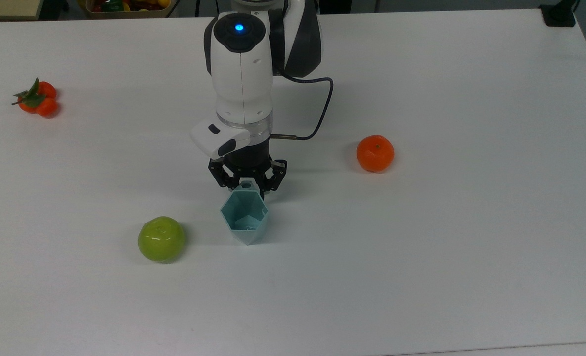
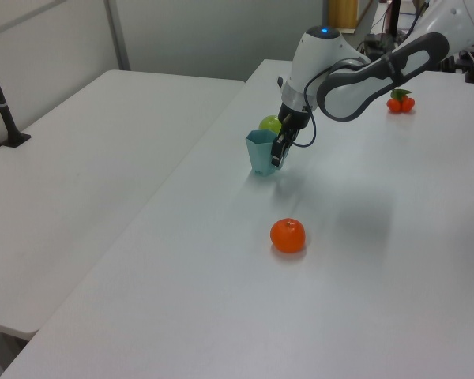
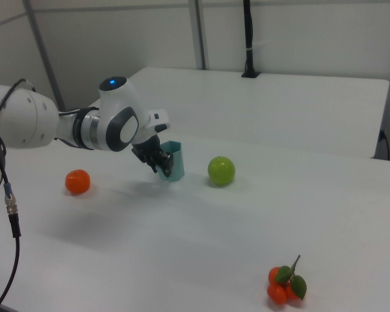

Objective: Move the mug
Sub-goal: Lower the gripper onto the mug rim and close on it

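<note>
The black two-finger claw [image 1: 247, 187] points down at the surface, its fingers drawn in around the handle that runs down the side of the pale teal-blue, hexagonal faceted plastic mug [image 1: 244, 217]. In the top view the handle sits between the fingertips at the mug's twelve o'clock edge; whether the pads actually press on it or stand a hair apart cannot be told, so the claw reads as half open and closing about the handle. The left view shows the claw [image 2: 278, 151] hard against the mug's [image 2: 260, 151] side nearest the arm, and the right view shows the claw [image 3: 157, 160] just beside the mug [image 3: 173, 160].

The mug stands upright and empty on the white surface [image 1: 446, 237], roughly at its middle. It looks thin-walled, stiff and light, so it should lift with little force, but a narrow base under a wider rim makes it easy to tip if pushed sideways. The smooth slanted facets would probably let the fingers slide, so the handle, or the rim wall, seems the sounder hold. A pinch on the handle may let the mug swing or twist.

Farther out in the top view, a shiny green apple [image 1: 161, 239] lies near the mug at about eight o'clock, a round orange mandarin [image 1: 375, 153] sits well apart at about two o'clock, and a cluster of small orange fruits with green leaves [image 1: 36, 98] rests far off toward ten o'clock.
</note>
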